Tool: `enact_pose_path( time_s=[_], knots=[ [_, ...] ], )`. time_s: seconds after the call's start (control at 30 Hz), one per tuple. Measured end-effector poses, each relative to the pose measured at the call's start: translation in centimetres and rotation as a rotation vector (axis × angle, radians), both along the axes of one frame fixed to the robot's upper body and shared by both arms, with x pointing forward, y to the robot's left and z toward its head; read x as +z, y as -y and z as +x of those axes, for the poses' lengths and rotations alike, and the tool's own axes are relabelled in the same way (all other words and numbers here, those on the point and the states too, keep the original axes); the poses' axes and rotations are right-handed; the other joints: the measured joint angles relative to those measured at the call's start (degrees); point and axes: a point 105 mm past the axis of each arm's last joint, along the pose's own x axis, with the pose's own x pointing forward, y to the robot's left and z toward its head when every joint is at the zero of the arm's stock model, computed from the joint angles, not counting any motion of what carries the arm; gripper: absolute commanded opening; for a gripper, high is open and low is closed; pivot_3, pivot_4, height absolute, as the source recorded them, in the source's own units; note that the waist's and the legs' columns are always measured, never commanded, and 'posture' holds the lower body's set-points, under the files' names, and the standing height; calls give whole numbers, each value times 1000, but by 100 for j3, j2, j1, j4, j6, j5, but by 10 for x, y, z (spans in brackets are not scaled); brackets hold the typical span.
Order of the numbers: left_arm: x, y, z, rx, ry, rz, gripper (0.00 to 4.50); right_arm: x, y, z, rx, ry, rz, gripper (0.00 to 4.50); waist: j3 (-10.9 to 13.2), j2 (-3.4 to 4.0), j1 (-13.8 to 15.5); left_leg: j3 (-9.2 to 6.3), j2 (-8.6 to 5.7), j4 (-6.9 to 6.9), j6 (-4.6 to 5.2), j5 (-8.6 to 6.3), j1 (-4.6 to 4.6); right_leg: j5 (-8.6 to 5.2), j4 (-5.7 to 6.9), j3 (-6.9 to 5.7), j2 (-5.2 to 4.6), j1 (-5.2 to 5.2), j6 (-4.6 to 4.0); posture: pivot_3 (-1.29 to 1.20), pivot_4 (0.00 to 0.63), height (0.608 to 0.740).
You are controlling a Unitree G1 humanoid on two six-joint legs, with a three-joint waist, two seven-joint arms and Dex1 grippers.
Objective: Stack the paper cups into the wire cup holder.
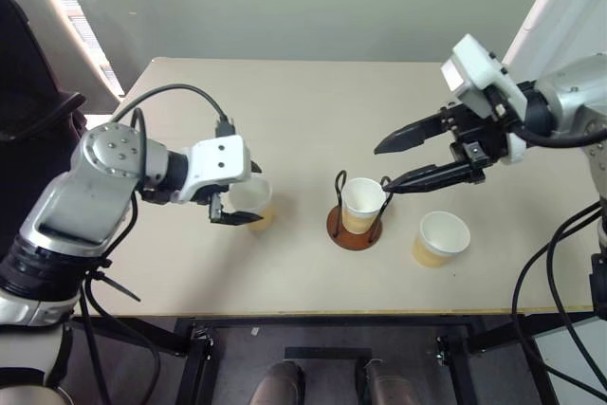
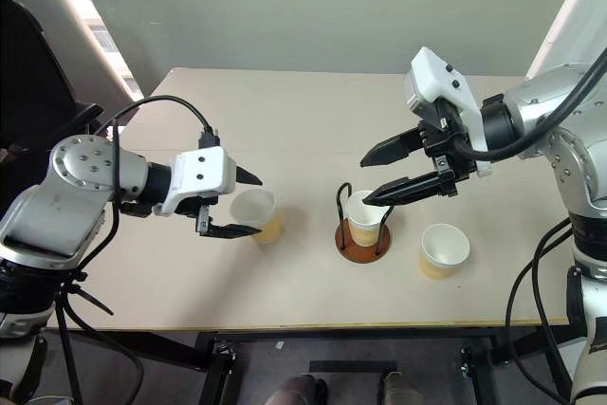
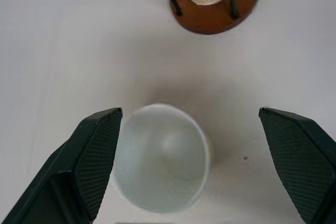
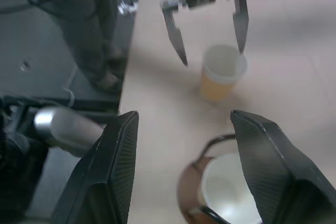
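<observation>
Head views: a beige rectangular table carries three tan-yellow ribbed paper cups with white insides. One cup stands upright inside the wire cup holder, a reddish-brown disc base with thin black wire loops, set near the table's front edge about midway along it. A second cup stands free just beside the holder, toward the front right corner. The third cup stands toward the front left part, between the spread black fingers of the left gripper, neither finger visibly pressing it. The right gripper hangs above and just beside the holder, fingers apart, empty. Left wrist view: the third cup sits between the two parted fingers, nearer one of them; the holder's base lies beyond. Right wrist view: open fingers frame the holder and its cup; the left gripper straddles the third cup farther off.
</observation>
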Motion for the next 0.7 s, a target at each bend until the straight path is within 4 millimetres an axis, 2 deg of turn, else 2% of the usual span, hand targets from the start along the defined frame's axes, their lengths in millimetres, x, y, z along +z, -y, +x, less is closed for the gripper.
enact_pose_path(
  time_s=[0.6,0.7],
  knots=[
    [-34,-17,12,95,-15,144,4500,2,-3,-4,-3,-50,41,2853,0,0,-6,-16,-3,-8,8,0,0,1,12,-5,1,-7,-7,0,150,740],
    [-40,-15,12,84,-28,138,3824,2,-3,-4,-3,-50,42,2875,0,0,-3,-16,-3,-8,8,0,0,1,11,-5,0,-7,-7,0,150,740]
  ],
)
